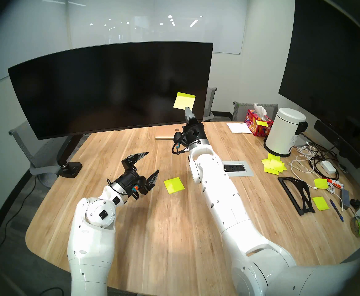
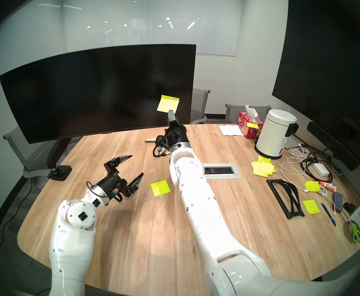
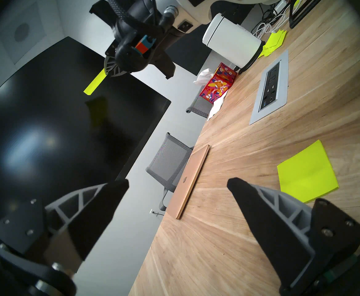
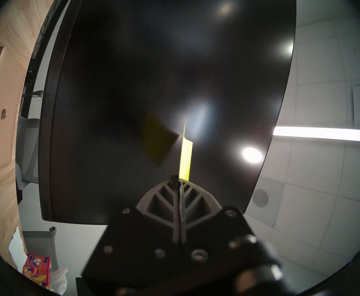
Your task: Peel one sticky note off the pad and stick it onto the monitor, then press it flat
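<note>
My right gripper [image 1: 188, 109] is shut on the lower edge of one neon yellow-green sticky note [image 1: 184, 100] and holds it up in front of the right part of the wide curved black monitor [image 1: 102, 86]. In the right wrist view the sticky note [image 4: 186, 158] is edge-on, a short gap from the monitor [image 4: 153, 64], with its reflection on the glass. The pad [image 1: 174, 185] lies flat on the wooden table [image 1: 174, 225] at mid-table. My left gripper [image 1: 152, 163] is open and empty just left of the pad [image 3: 307, 171].
A closed gold laptop [image 1: 166, 132] lies under the monitor's right end. A power outlet plate [image 1: 236, 168] sits right of my right arm. A messy pile of yellow sheets [image 1: 274, 165], a white bin [image 1: 285, 131], a tissue box [image 1: 259, 123], cables and a black stand [image 1: 297, 193] crowd the right side. A taller flat screen [image 1: 332, 54] hangs at right.
</note>
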`<state>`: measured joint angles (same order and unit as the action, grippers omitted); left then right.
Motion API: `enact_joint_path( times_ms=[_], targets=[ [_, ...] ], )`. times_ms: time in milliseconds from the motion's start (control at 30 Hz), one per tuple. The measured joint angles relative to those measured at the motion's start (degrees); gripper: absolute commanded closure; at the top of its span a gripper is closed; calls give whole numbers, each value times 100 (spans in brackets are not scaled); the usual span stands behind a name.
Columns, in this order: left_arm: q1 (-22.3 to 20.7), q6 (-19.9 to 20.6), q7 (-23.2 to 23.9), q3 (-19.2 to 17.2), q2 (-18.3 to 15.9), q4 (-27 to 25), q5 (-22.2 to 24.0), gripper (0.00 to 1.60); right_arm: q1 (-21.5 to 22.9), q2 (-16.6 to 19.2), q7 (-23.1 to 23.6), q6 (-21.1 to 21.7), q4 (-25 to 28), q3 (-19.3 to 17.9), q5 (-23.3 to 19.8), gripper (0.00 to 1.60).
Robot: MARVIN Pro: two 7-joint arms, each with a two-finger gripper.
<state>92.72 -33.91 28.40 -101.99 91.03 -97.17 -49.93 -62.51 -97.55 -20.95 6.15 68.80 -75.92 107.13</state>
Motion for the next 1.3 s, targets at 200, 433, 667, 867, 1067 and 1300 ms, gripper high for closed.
enact_joint_path(
  times_ms=[200,433,667,867,1067,1300],
  targets=[
    [0,-1,0,-1,1,0,0,0,142,-5,-105,-74,-128,-34,12,160],
    [0,-2,0,-1,3,0,0,0,237,-5,-201,-180,-154,-9,43,160],
    [0,-2,0,-3,4,0,0,0,294,-3,-255,-290,-155,43,90,160],
    [0,-3,0,-3,5,0,-1,0,337,5,-258,-387,-155,62,117,160],
    [0,-3,0,-4,7,0,-1,0,406,71,-251,-563,-155,69,134,160],
    [0,-4,0,-5,8,0,-1,0,505,157,-236,-738,-188,26,124,160]
  ],
)
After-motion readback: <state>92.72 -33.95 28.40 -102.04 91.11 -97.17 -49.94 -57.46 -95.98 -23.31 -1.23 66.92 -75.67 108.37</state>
